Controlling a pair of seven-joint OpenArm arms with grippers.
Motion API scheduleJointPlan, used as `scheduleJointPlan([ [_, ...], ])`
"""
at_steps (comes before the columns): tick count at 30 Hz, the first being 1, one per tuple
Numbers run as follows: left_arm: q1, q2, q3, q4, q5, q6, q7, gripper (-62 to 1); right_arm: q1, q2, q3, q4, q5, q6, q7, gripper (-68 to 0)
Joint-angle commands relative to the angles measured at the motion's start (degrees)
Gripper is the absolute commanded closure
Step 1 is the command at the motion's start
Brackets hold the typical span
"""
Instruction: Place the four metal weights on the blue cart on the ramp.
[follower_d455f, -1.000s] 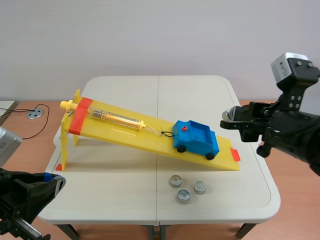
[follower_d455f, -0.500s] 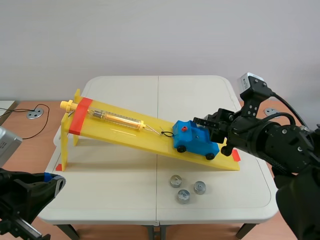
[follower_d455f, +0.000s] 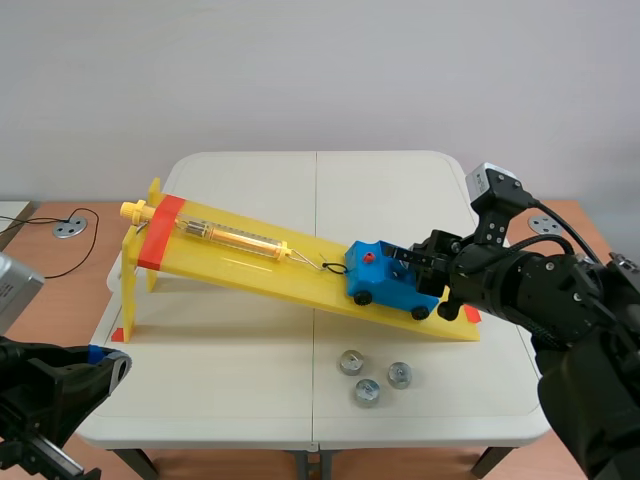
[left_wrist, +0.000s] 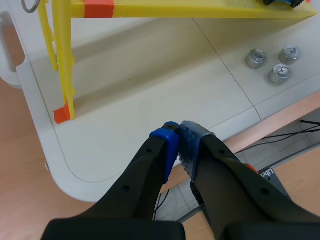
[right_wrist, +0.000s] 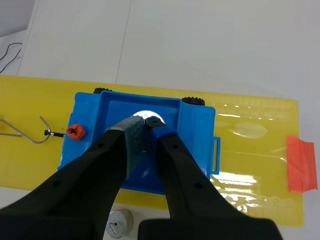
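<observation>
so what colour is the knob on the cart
The knob is red, clearest in the right wrist view.

scene view faces table (follower_d455f: 250, 340), wrist views downward, all seemingly sharing ramp (follower_d455f: 260, 268)

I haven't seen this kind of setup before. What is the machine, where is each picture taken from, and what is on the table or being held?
This is a robot with two black arms, each ending in a two-fingered tool. The scene view looks from between the arms across a white table. Each wrist view looks down past one arm's own tool. On the table stands a yellow ramp carrying a blue cart. A hook links the cart to a clear tube, likely a spring scale. Three metal weights lie on the table in front of the ramp. The right tool grips the fourth weight over the cart's bed. The left tool is shut on nothing, low by the table's near edge.
</observation>
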Motion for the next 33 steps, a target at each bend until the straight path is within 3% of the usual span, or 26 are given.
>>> scheduleJointPlan([
  [1, -0.46, 0.44, -0.66, 2.80, -4.39, -1.60, -5.55, -2.9, 7.06, -0.96, -2.14, 3.89, 2.82, 0.92, 9.38, -0.7],
  [15, -0.46, 0.44, -0.66, 2.80, -4.39, -1.60, -5.55, -2.9, 7.19, -0.94, -2.25, 3.61, 0.17, -0.90, 11.15, -0.7],
  [21, -0.46, 0.44, -0.66, 2.80, -4.39, -1.60, -5.55, -2.9, 7.19, -0.90, -2.05, 3.63, 0.17, -0.79, 11.06, -13.5],
  [26, -0.46, 0.44, -0.66, 2.80, -4.37, -1.60, -5.55, -2.9, 5.97, -0.44, 0.92, 6.58, 0.44, 3.82, 8.90, -24.8],
  [29, -0.48, 0.44, -0.66, 2.80, -4.37, -1.60, -5.57, -2.9, 3.02, 1.01, 3.41, 12.70, 1.92, 6.19, 6.80, -25.1],
  [33, -0.48, 0.44, -0.66, 2.80, -4.37, -1.60, -5.55, -2.9, -2.86, 5.68, 5.18, 22.25, 4.72, 8.31, 4.39, -25.1],
])
